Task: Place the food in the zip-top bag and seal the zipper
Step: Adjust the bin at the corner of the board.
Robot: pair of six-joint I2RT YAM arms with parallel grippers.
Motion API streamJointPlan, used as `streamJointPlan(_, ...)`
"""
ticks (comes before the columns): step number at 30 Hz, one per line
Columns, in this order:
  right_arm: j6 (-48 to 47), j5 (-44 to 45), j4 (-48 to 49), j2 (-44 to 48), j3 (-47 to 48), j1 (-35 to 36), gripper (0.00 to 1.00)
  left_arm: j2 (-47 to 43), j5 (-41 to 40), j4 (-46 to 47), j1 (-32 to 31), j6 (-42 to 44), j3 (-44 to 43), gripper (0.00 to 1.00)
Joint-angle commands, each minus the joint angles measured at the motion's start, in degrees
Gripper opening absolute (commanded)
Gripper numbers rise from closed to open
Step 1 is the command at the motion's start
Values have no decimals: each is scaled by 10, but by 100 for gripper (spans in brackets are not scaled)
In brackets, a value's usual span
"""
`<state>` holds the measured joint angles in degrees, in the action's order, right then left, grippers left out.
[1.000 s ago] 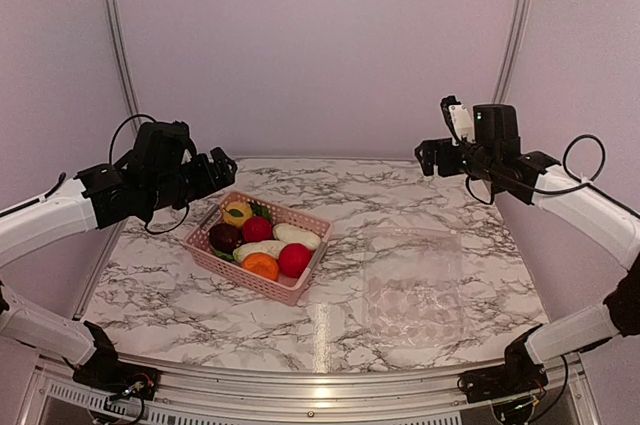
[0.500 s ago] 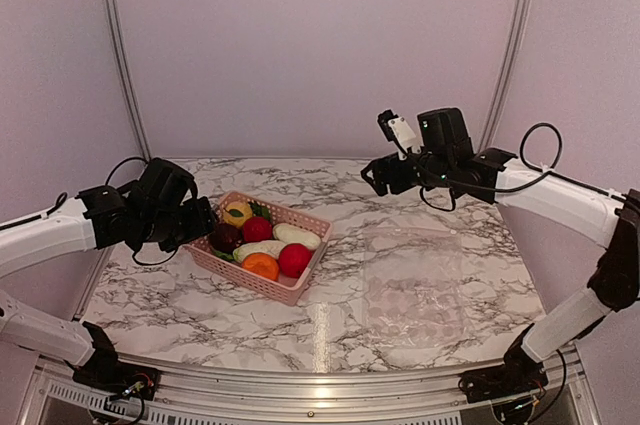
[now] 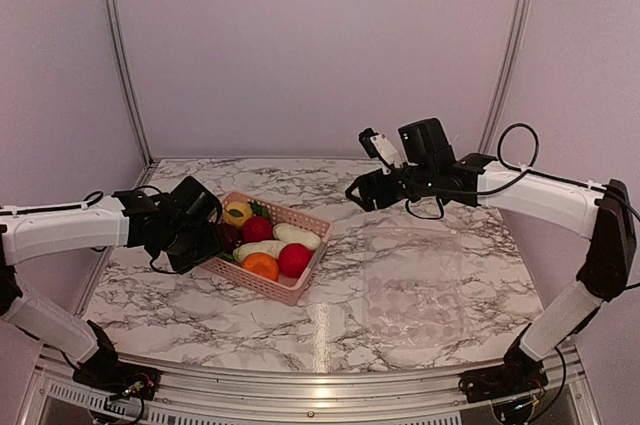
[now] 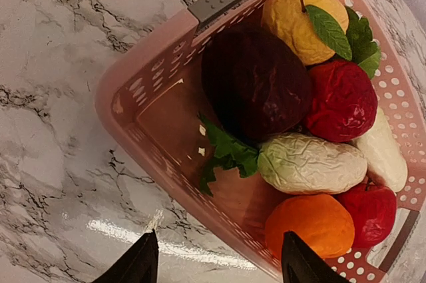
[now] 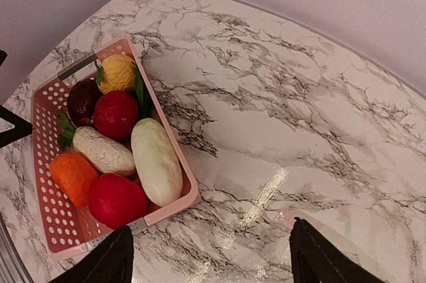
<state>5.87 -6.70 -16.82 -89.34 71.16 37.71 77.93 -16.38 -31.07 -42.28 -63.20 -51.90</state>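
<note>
While your left gripper [image 4: 216,266] hung at the left end of the pink basket [image 4: 133,90], its fingers [image 4: 141,264] stood apart, nothing between them — your right gripper [image 5: 210,260] was spread wide and empty too. The food [image 3: 262,241] lay in the basket; the zip-top bag [image 3: 415,285] lay flat on the marble table [image 3: 150,295] to its right, not touching.

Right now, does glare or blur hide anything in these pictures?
Top external: a bright streak on the glossy marble table, and the clear crinkly zip-top bag looks faint. Left wrist: sharp, one glare band. Right wrist: one glare patch.
</note>
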Motion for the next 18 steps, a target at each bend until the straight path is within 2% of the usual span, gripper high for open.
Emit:
streamJointPlan(1,12,-22,0,-6,20,3,77,46,23,-5,-3,-22,-29,62)
streamJointPlan(9,15,-27,-6,-2,13,3,76,101,35,-12,-2,-14,-67,46)
streamJointPlan(14,17,-17,-8,8,2,3,76,109,56,-1,11,-3,-66,28)
streamJointPlan(18,14,-11,-6,18,-10,3,76,118,67,-5,24,12,-73,23)
